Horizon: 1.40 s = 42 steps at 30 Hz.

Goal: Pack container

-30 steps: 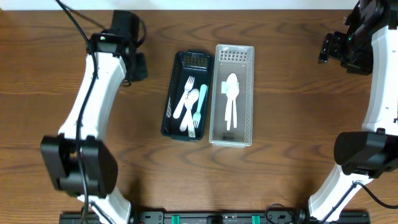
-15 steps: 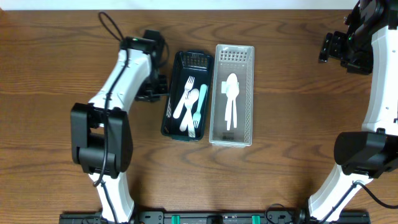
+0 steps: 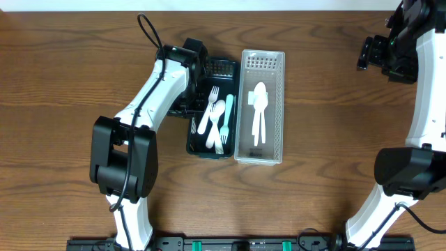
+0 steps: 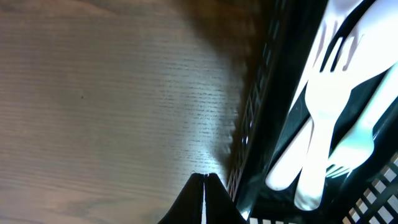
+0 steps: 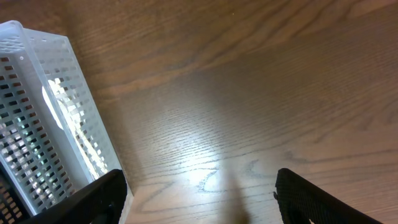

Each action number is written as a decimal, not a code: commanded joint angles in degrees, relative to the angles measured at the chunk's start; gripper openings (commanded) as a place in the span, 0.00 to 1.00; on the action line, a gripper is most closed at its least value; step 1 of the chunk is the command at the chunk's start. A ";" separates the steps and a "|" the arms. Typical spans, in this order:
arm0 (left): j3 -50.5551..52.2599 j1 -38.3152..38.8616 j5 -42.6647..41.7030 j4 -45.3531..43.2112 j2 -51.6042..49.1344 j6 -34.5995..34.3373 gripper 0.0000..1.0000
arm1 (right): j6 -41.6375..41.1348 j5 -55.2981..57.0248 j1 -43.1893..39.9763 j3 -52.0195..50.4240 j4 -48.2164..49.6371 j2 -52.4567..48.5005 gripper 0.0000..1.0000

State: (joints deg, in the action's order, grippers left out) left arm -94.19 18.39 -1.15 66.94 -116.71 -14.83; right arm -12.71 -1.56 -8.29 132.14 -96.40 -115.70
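A dark basket (image 3: 196, 143) holds white forks and a light blue fork (image 3: 226, 115). Beside it on the right stands a white perforated basket (image 3: 277, 104) with white spoons (image 3: 258, 111). My left gripper (image 3: 182, 104) is shut and empty, pressed against the dark basket's left wall; the wrist view shows its closed tips (image 4: 205, 177) at the basket wall (image 4: 258, 118), with the forks (image 4: 323, 118) inside. My right gripper (image 3: 376, 54) is open and empty, far off at the table's right back; its wrist view shows wide fingers (image 5: 199, 199) over bare wood, the white basket (image 5: 37, 124) at left.
The two baskets sit side by side, touching, in the middle of the wooden table (image 3: 334, 139). The left arm (image 3: 150, 97) stretches across the table's left half. The table's back edge (image 3: 279, 5) runs along the top.
My left gripper has swung right from the table's left back to the dark basket's left wall, and the basket has shifted slightly right against the white one. The right arm has not moved.
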 commanded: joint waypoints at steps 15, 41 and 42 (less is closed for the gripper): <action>-0.61 0.15 10.40 1.64 2.80 0.81 0.06 | 6.67 2.58 0.28 -0.26 5.14 0.20 0.81; 0.26 -16.76 14.62 -27.96 17.40 13.11 0.98 | 8.87 8.00 6.29 -0.44 39.36 0.92 0.99; 0.61 -16.74 14.16 -27.78 18.95 13.11 0.98 | 8.87 7.87 5.84 -1.01 38.95 1.90 0.99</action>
State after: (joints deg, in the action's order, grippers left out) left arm -94.06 1.43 18.26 38.92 -103.09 -4.14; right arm -0.16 2.79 -0.97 131.61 -56.82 -115.77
